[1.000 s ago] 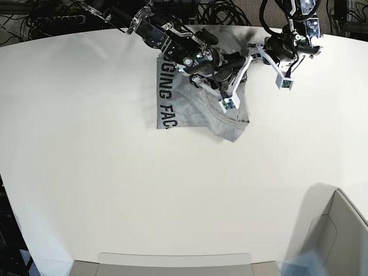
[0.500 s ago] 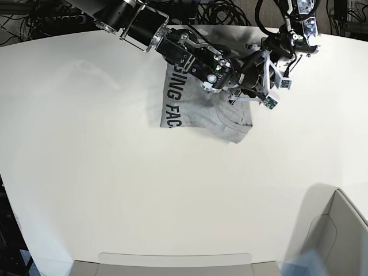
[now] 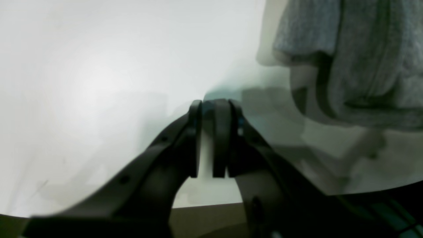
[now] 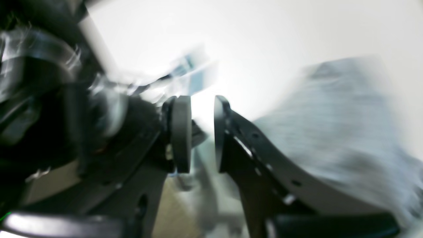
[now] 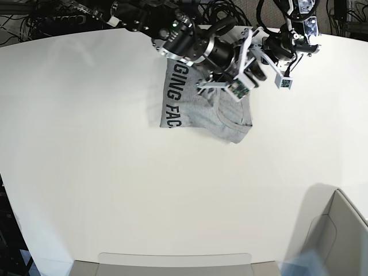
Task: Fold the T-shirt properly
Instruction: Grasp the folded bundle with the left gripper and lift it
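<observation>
The heather-grey cotton T-shirt with black block lettering (image 5: 202, 110) lies in a compact, roughly rectangular bundle near the far edge of the white counter (image 5: 115, 190), a little towards the far right corner. One band of letters runs down its left side, and a rounded flap of plain grey pokes out at the near right corner of the bundle, so the fold looks untidy there.

Over the shirt's far side hangs the right pincer (image 4: 197, 134). Its wrist view shows the two dark pads standing slightly apart with bright counter between them and no cloth caught, so it's open and empty. Grey fabric fills the right of that view, blurred, which fits an arm in motion above the garment.

The left pincer (image 3: 213, 138) sits at the far right, just off the shirt's edge. Its fingers are drawn nearly together with a thin sliver of light between them and nothing clamped; call it closed on nothing. The shirt's hem and a fold show in the upper right of that view, beside the pincer and not touching it.

With both pincers free of cloth, my read is that one fold has been laid down and the arms are between grips. That loose flap looks like the next thing needing a tuck.
</observation>
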